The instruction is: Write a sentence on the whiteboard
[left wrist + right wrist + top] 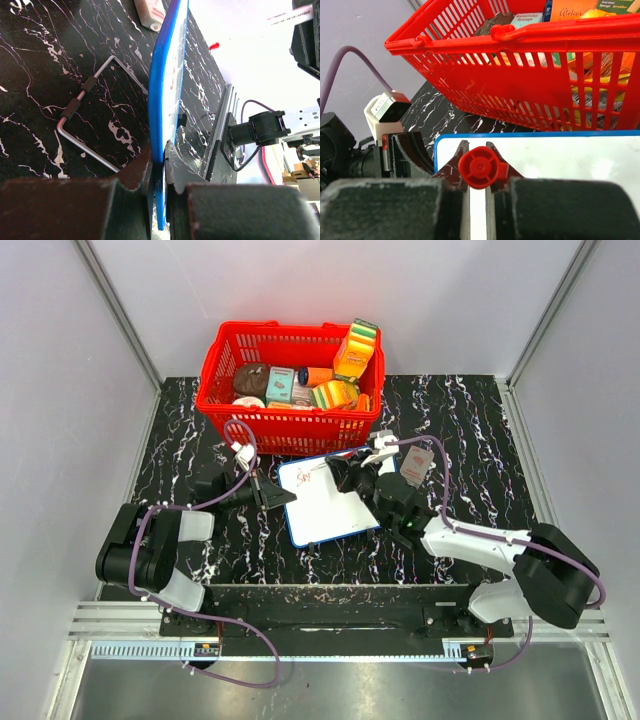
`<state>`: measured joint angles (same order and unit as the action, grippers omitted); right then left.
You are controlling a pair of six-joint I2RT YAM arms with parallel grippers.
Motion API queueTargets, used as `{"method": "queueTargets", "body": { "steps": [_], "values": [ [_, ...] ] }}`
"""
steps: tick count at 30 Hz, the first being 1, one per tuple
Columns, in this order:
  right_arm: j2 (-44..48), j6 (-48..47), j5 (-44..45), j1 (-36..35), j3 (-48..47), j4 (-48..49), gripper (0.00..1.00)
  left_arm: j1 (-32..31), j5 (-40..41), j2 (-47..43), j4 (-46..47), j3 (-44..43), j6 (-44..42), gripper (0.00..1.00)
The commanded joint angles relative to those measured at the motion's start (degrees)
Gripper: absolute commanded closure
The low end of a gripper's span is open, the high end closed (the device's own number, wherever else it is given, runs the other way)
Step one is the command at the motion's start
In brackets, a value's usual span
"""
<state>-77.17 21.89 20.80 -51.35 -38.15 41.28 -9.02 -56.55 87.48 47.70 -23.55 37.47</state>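
A red plastic basket [285, 428] stands at the far middle of the black, white-veined table [480, 430]. It holds packaged goods: a dark brown round item [251, 379] at its left, a teal box [281, 385] just beside that, and a yellow, orange and green pack [355, 348] upright in its far right corner. A bent metal rod [73, 106] with two dark sleeves slants from behind the whiteboard down to the table as its stand, a small white box [151, 12] with red print near it.
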Motion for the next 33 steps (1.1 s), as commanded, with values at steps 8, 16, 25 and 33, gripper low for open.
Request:
{"method": "queueTargets", "body": {
  "steps": [8,16,25,33],
  "values": [
    [-2.55,-1.06,0.56,2.05,-5.09,0.39,1.00,-0.65,3.03,-0.12,-0.42,-0.71,-5.57,1.00],
    [-4.57,-0.36,-0.67,2.13,-6.06,0.56,1.00,-0.65,2.94,-0.12,-0.42,-0.62,-5.57,1.00],
    [-6.50,0.34,-0.84,2.05,-5.44,0.56,1.00,-0.65,2.94,-0.12,-0.33,-0.71,-5.57,1.00],
    [-4.40,0.79,-0.50,2.05,-3.86,2.13,1.00,-0.65,3.03,-0.12,-0.50,-0.62,-5.57,1.00]
  ]
}}
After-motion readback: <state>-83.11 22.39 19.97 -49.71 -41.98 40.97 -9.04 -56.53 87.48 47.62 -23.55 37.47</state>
